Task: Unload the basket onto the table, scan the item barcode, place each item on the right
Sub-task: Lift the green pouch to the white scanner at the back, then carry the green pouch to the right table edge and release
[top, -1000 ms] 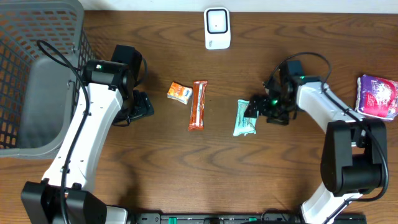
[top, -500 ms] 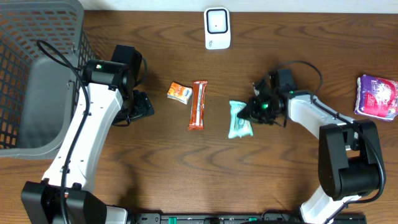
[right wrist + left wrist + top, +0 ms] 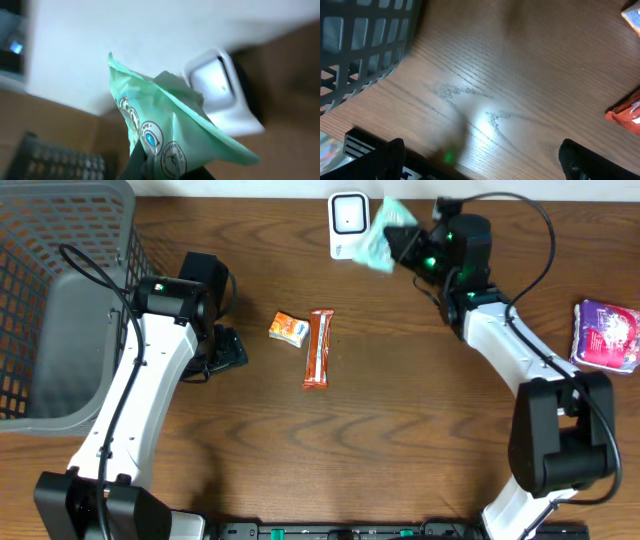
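overhead: straight down, whole table [image 3: 400, 460] | left wrist: close on table | right wrist: faces scanner [image 3: 220, 95], shared with overhead

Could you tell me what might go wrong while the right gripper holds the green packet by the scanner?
The right gripper pinches the green packet only at one edge, so it could slip. The packet looks creased, so its barcode may not face the scanner flat.
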`<state>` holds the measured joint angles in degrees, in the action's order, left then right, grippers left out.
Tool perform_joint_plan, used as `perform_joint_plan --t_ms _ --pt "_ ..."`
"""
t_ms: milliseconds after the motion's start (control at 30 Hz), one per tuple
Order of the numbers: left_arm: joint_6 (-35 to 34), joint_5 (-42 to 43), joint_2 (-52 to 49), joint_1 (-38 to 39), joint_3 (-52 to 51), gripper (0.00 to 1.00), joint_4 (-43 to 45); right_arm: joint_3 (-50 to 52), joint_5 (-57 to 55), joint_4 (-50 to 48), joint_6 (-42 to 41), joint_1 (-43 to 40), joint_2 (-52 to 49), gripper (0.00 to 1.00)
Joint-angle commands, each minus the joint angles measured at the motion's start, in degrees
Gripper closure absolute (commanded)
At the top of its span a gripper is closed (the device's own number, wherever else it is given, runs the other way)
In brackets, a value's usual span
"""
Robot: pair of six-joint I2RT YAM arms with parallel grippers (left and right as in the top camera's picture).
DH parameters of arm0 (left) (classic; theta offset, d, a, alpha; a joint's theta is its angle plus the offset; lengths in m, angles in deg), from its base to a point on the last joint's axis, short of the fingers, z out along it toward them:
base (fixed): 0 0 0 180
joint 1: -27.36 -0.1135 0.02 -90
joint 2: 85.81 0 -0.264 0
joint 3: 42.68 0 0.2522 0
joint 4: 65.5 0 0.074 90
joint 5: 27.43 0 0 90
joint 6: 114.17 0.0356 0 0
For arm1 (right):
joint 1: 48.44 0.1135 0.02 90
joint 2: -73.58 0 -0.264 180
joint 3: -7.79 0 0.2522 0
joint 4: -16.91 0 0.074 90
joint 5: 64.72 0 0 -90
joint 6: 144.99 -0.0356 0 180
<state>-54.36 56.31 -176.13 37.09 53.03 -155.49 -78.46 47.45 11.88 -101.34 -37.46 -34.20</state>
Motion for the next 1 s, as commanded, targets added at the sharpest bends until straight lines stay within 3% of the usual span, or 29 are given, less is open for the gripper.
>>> perform_joint_plan --t_ms 0,100,300,467,767,967 --pt "-0.7 -0.2 0.2 -0.3 -0.2 0.02 -0.2 -2.7 -6.2 -5.8 -6.5 3.1 -4.7 0.99" --pt "-0.7 -0.2 0.2 -0.3 -0.2 0.02 -0.2 -9.2 -8.3 -5.9 -9.5 4.3 -11.0 0.99" --pt "-0.7 -0.2 0.2 -0.3 -0.2 0.02 -0.2 -29.5 -1.9 -3.8 -11.7 4.3 -25.6 0.99" --pt "-0.7 -0.2 0.2 -0.3 -0.2 0.02 -0.2 -41.7 -1.9 6.4 -11.8 3.4 -32.0 0.99" --pt "-0.7 -0.2 0.2 -0.3 -0.2 0.02 -0.2 -43.0 4.0 15.8 -3.5 -4.1 -28.1 0.99" --pt "-0.7 -0.2 0.2 -0.3 -0.2 0.02 -0.2 -43.0 3.1 37.0 8.7 -15.5 -21.8 0.99"
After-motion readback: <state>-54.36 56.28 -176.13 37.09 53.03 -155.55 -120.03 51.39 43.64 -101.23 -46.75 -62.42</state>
